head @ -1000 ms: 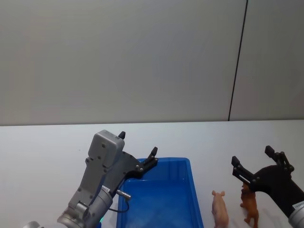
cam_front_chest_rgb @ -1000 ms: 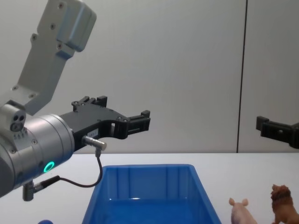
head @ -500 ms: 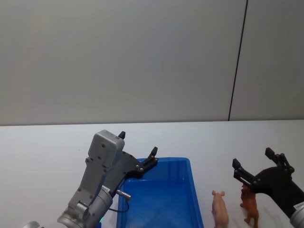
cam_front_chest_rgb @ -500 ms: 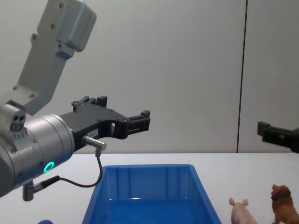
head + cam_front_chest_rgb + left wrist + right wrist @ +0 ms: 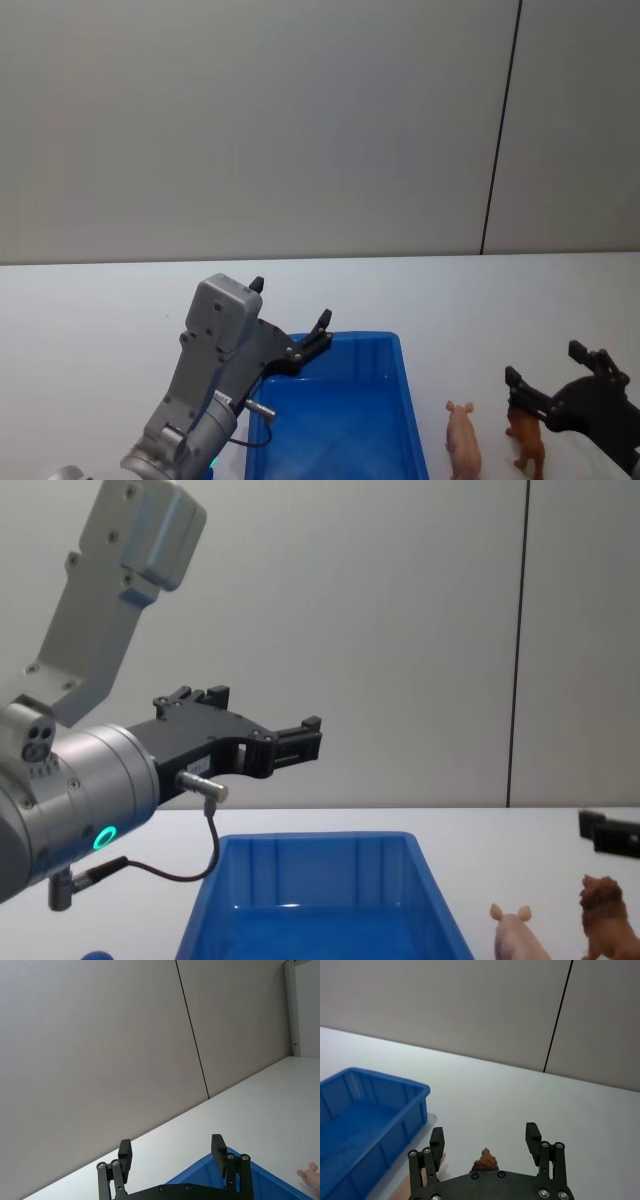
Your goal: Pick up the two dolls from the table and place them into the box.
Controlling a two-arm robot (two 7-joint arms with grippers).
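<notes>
While the left tool (image 5: 171, 1145) and right tool (image 5: 545, 362) gape, pig (image 5: 463, 440) and lion (image 5: 527, 442) point lengthwise away

blue box (image 5: 340, 420), pink pig (image 5: 463, 438), brown lion (image 5: 527, 442)

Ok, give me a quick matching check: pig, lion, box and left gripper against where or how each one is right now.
1 pig
2 lion
3 box
4 left gripper

A blue, left of the pig
B open, raised above the box
C brown, under the open right gripper
D pink, between box and lion

Pairs: 1-D, 2-C, 3-A, 4-B
</notes>
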